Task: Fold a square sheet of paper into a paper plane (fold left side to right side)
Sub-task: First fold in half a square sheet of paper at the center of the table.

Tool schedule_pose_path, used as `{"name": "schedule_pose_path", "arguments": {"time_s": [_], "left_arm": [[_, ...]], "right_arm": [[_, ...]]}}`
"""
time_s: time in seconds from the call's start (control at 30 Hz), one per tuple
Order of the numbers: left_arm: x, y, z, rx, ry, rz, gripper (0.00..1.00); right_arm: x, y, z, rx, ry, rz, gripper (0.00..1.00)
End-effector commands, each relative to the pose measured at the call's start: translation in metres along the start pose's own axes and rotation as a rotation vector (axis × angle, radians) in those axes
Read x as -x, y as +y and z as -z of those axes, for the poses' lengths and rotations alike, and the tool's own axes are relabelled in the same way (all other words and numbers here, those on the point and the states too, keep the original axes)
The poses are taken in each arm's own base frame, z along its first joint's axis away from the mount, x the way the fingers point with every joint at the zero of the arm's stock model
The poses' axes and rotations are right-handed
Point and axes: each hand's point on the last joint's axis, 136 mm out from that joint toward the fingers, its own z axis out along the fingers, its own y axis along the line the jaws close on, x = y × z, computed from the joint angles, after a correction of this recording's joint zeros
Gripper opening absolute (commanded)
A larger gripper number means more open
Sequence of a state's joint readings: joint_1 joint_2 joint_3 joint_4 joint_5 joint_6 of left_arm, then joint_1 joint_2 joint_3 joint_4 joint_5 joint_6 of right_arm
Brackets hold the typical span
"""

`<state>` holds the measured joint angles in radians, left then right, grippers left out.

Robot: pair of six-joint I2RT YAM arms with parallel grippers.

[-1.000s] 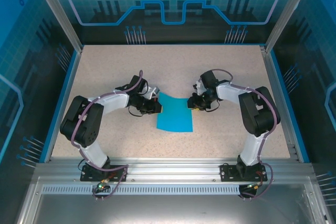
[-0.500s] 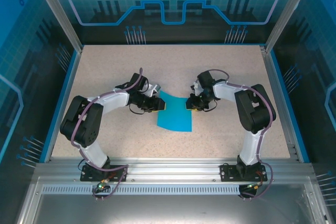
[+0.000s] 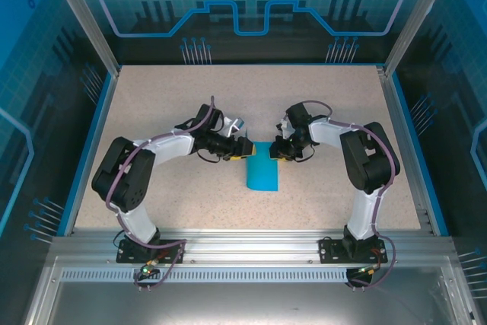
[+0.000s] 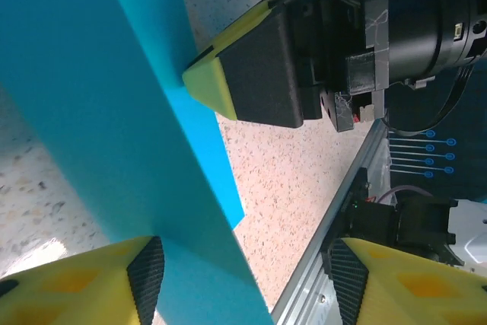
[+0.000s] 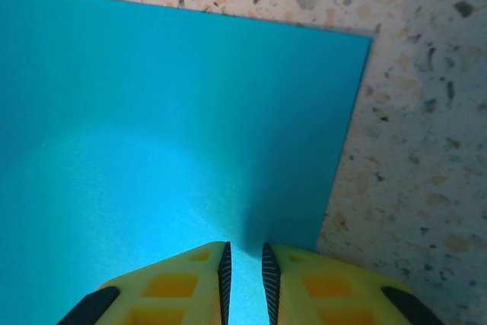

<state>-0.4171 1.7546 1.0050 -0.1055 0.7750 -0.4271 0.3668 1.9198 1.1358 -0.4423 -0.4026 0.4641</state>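
The square sheet of paper (image 3: 264,176) is being folded narrower than before, pressed down by the right gripper (image 3: 276,154); the left gripper (image 3: 245,150) is being held open.

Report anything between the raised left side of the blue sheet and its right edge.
The right claw rests on the far right edge of the thin cyan-blue square sheet of paper, where the raised side at the left claw should land. Nothing else visible intervenes.

Paper sheet (image 3: 262,176) on table (image 3: 152,97), between the arms' jaws
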Motion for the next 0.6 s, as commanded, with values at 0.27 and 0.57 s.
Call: {"name": "schedule_pose_path", "arguments": {"time_s": [0.27,0.57], "left_arm": [[0.009,-0.009,-0.02,-0.066,0.026,0.014,0.62],[0.005,-0.005,-0.025,-0.059,0.048,0.017,0.51]], "right_arm": [[-0.001,-0.001,-0.001,0.066,-0.009,-0.043,0.23],[0.018,0.034,0.053,0.264,-0.146,0.01,0.39]]}}
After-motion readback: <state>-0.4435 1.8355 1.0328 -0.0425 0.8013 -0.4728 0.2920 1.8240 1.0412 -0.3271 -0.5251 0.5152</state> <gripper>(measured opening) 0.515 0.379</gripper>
